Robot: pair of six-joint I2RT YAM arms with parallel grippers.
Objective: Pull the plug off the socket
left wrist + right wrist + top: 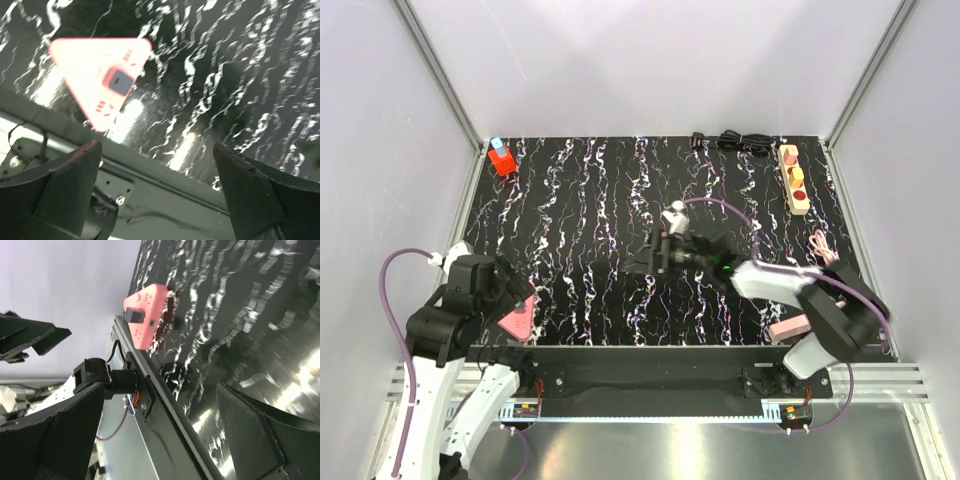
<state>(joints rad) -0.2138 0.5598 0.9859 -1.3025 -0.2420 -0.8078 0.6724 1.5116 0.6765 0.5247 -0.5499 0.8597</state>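
My right arm (775,280) reaches left over the table (580,200), right gripper (160,387) wide open, empty; left gripper (157,145) open at the near-left corner.

Robotics laboratory test cell. Plain pale wall panels (650,60) on aluminium profile posts (440,75) enclose a black marbled tabletop (580,200). A left arm (450,320) and a right arm (820,310) are bolted by an aluminium rail (905,380) at its near edge, with a purple cable (386,295) exposed.

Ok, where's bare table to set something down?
Widest bare patch: left-middle table, between the red block far-left, the pink triangle at the near edge and the right fingers mid-table. Crowded: the right side, with socket, black cable and pink bar.
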